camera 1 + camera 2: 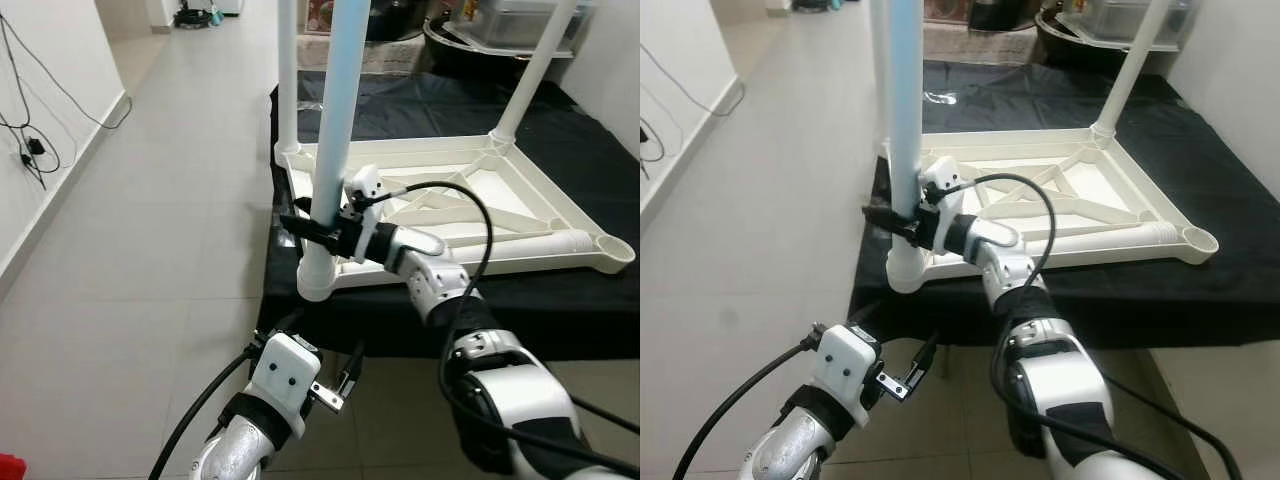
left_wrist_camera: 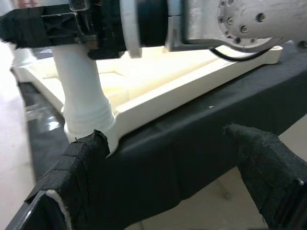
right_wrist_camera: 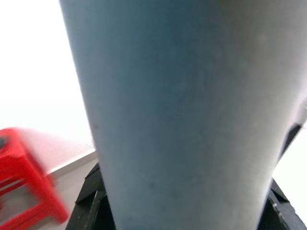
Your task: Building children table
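Upturned children's table top (image 1: 520, 215), a white moulded-plastic square frame with raised rim and diagonal ribs on its underside, lying on a low surface draped in black cloth (image 1: 560, 120). Round sockets mark the corners; the near right socket (image 1: 612, 248) stands open. 3 smooth tubular legs rise upright from other corners: a white leg (image 1: 335, 120) seated in the near left socket (image 1: 314, 278), a white leg (image 1: 288, 80) behind it, and a white leg (image 1: 535, 70) at the far right corner. The right gripper (image 1: 310, 228) is clamped around the near left leg just above its socket, black fingers closed on either side of the tube; the right wrist view shows the tube's matte surface close up, with a red plastic stool (image 3: 24, 177) blurred beyond. The left gripper (image 2: 172, 177) hovers low before the cloth's front edge, below the near left socket, its 2 tape-wrapped fingers (image 2: 76, 167) spread apart with nothing between them. Glossy pale floor tiles (image 1: 150, 230) surround the platform; black cables (image 1: 30, 140) hang on the white wall. No legible writing appears
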Tool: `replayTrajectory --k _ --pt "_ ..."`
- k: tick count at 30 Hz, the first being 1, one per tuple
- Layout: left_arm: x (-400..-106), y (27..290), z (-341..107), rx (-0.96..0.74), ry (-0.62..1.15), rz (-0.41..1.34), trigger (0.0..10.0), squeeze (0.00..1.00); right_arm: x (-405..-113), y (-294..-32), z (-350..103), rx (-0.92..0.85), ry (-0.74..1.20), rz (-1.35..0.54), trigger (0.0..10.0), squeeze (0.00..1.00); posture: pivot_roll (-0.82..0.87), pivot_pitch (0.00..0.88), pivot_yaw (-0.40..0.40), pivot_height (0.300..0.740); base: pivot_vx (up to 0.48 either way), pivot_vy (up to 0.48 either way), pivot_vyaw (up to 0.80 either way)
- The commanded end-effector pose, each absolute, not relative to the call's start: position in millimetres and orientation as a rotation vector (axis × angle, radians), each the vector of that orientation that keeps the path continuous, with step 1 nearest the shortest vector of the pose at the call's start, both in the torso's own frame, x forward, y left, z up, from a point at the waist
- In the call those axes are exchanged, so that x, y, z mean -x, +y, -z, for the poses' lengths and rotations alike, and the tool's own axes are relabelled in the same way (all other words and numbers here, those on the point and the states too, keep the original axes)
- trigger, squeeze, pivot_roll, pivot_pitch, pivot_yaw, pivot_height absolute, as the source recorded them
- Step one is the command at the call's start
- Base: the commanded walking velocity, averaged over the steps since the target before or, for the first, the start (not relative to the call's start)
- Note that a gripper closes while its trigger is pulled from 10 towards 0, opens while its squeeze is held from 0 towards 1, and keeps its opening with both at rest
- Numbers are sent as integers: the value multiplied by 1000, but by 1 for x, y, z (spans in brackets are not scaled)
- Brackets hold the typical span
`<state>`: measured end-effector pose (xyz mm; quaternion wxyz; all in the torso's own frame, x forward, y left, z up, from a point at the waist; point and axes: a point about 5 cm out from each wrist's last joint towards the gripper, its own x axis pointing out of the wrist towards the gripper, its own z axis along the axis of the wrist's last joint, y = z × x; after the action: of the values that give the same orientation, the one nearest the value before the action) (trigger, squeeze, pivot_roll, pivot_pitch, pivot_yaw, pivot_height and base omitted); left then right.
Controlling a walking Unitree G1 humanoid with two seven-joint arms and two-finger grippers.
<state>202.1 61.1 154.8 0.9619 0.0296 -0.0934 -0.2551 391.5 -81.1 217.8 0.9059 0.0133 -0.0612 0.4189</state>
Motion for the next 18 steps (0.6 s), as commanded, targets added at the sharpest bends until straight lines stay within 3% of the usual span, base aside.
replayTrajectory --k 1,2,3,4,5,8,13,17,18 --pt "-202 60 -150 -58 -175 520 10000 0 -398 -101 -209 -100 -109 -611 0 0 114 122 -69 740 0 0 0" --pt "-203 59 -150 -58 -176 521 10000 0 -401 -112 -205 -102 -110 -437 0 0 109 121 -68 740 0 0 0" --pt "-203 59 -150 -58 -176 521 10000 0 -401 -112 -205 -102 -110 -437 0 0 109 121 -68 740 0 0 0" --pt "-204 59 -151 -55 -179 521 10000 0 -401 -126 -200 -115 -104 -241 0 0 107 122 -64 740 0 0 0" --pt "-204 59 -151 -55 -179 521 10000 0 -401 -126 -200 -115 -104 -241 0 0 107 122 -64 740 0 0 0" --pt "-204 58 -153 -51 -186 525 10000 0 -384 -150 -186 -133 -109 192 0 0 105 129 -62 740 0 0 0" --pt "-204 58 -153 -51 -185 525 10000 0 -378 -150 -184 -150 -107 293 0 0 107 131 -63 740 0 0 0" --pt "-203 59 -153 -56 -186 525 10000 0 -369 -131 -170 -193 -40 429 0 0 118 130 -71 740 0 0 0" --pt "-203 60 -153 -58 -186 523 10000 0 -370 -123 -168 -214 -39 399 1333 0 117 131 -65 740 0 0 0"
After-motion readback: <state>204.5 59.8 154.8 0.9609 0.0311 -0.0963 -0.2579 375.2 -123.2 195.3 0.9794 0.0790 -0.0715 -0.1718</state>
